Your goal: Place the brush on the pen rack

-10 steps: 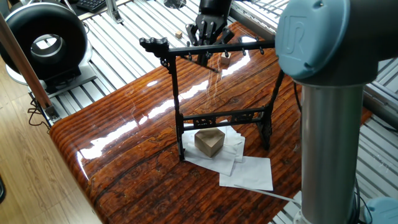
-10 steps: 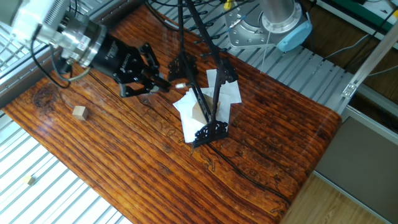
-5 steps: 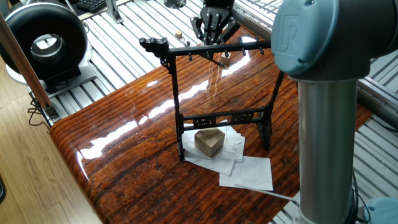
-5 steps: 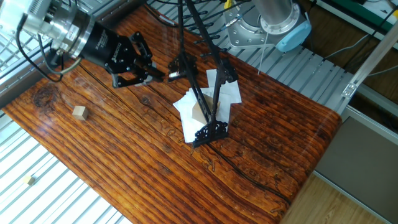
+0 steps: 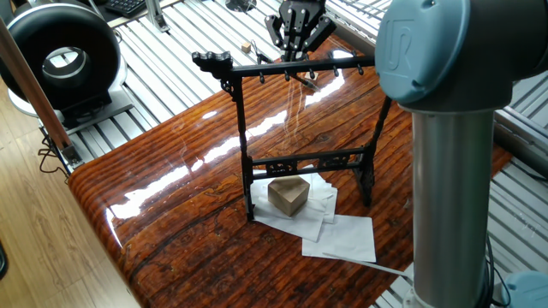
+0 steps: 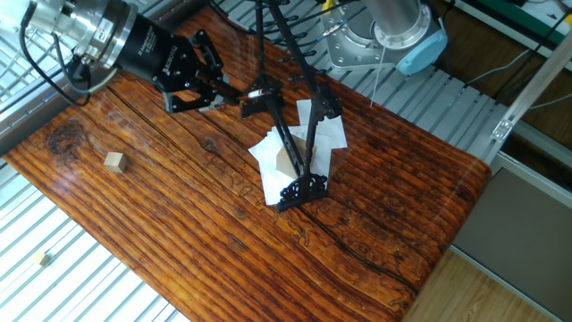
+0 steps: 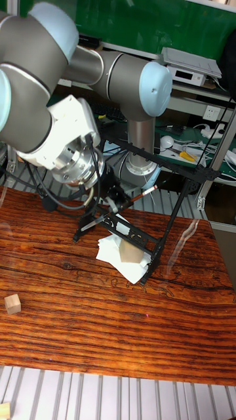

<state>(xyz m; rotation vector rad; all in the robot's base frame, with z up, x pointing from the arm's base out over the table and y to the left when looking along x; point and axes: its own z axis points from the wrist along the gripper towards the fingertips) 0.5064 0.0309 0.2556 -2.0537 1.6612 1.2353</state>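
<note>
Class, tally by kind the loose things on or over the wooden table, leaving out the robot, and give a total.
Rack: 1
Brush: 1
Blocks: 2, one under the rack, one apart
Paper sheets: several, overlapping; exact number unclear
Total without paper: 4

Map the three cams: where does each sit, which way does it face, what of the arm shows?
One fixed view: high, beside the robot base; faces the pen rack; arm column near, gripper far.
The other fixed view: overhead, opposite side; gripper, base beyond.
Tall fixed view: raised, table front; arm links fill the top.
Shared: rack, paper sheets, wooden block.
</note>
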